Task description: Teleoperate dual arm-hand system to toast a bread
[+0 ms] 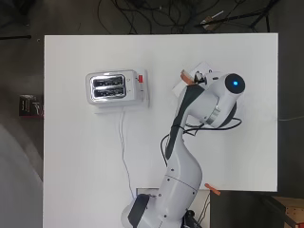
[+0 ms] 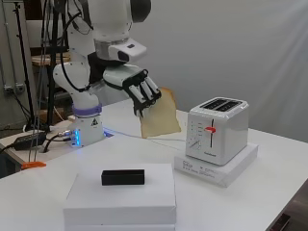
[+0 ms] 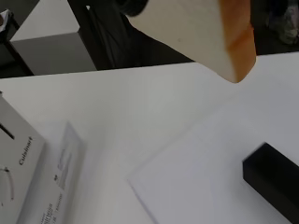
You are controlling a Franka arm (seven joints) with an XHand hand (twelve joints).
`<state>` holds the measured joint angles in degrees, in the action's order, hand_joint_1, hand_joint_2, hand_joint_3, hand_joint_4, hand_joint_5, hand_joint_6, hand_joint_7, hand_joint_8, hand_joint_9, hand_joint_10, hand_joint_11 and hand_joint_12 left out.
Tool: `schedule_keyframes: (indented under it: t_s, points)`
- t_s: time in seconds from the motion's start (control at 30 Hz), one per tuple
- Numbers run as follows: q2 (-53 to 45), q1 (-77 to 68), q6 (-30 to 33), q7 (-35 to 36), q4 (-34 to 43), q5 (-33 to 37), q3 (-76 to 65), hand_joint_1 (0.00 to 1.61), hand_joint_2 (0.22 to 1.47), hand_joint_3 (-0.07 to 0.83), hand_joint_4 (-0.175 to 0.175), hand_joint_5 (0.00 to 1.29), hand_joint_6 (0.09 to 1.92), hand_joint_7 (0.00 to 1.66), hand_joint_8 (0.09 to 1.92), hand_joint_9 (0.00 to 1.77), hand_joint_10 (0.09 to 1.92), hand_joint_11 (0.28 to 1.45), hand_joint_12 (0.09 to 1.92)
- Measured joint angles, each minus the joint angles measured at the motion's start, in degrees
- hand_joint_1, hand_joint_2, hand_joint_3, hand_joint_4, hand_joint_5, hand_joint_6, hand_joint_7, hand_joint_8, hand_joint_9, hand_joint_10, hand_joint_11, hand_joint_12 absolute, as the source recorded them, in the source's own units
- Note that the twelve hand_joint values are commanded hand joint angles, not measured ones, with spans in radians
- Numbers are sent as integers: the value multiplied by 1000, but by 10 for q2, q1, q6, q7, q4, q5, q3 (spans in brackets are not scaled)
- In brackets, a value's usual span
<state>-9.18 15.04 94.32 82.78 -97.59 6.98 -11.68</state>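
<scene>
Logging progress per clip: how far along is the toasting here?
Done: the bread slice is picked up, pinched in the robot hand above the table. In hand: carrying it toward the toaster. Left: dropping it into an empty slot and pressing the red lever.

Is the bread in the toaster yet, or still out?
Out. The hand holds the bread slice in the air, apart from the toaster, whose slots look empty from overhead.
</scene>
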Motion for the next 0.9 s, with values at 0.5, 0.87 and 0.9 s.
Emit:
schedule_keyframes:
  t_s: [0.5, 0.87, 0.9]
  points:
    - [-14, -66, -94, -3, 134, -10, 224, 1217, 1204, -3, -175, 642, 1345, 1003, 1081, 1428, 87, 713, 563]
    - [-212, -105, -256, -69, 353, 24, 252, 1194, 1228, -1, -144, 607, 1439, 948, 1131, 1340, 87, 750, 222]
    - [-227, -106, -266, -70, 364, 24, 253, 1194, 1231, 0, -152, 597, 1445, 942, 1144, 1335, 87, 758, 193]
